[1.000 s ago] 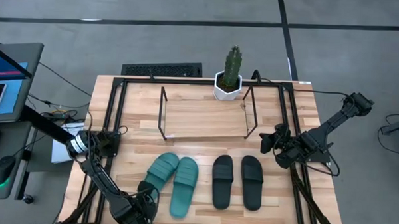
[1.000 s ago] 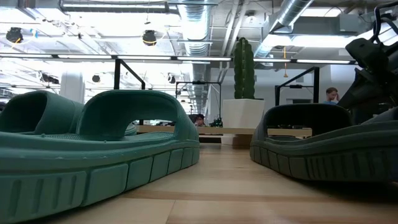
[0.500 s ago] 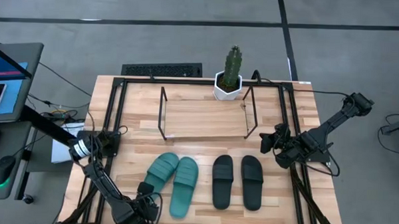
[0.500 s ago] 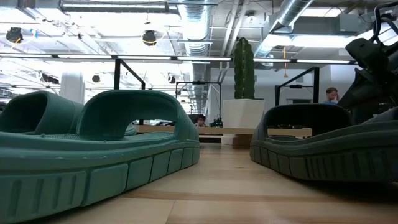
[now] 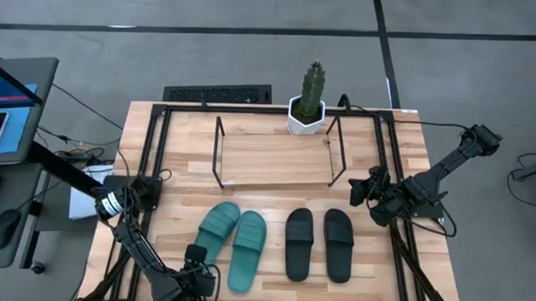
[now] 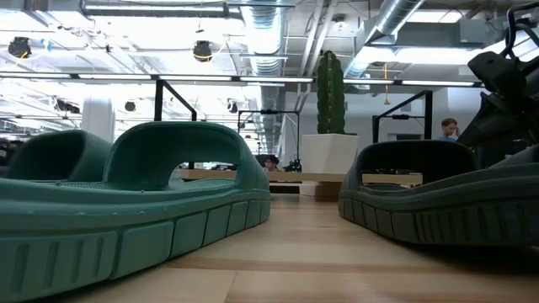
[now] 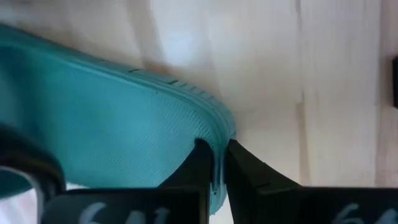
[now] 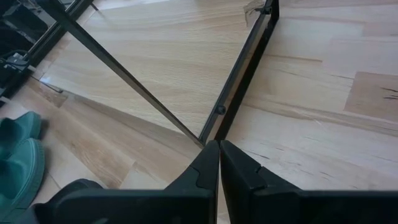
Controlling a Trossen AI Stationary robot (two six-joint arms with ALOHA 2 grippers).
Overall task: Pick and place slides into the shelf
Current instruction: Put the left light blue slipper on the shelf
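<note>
The left end effector (image 7: 214, 180) is sitting at the near table (image 5: 402, 155) edge, its fingers clenched on the heel rim of the outer teal slide (image 5: 213, 233). That slide is lying angled beside its mate (image 5: 246, 250), with the black pair (image 5: 319, 244) just to the right. The shelf (image 5: 277, 159) is standing bare farther back, in front of a potted cactus (image 5: 310, 100).

The grasp is taking only a thin strip of soft rim, so the slide may be flexing or slipping out as it lifts. Hanging from one end, it could swing into its mate or catch the shelf's rod frame on the way in.

The right end effector (image 8: 219, 163) is waiting by the table's right side, fingers closed on nothing, aimed at the shelf's end-frame.

From above, the left end effector is barely separable from the arm and table edge. The low view is filled by slides, hiding most of the shelf. How deep the rim is sitting between the fingers is unclear.
</note>
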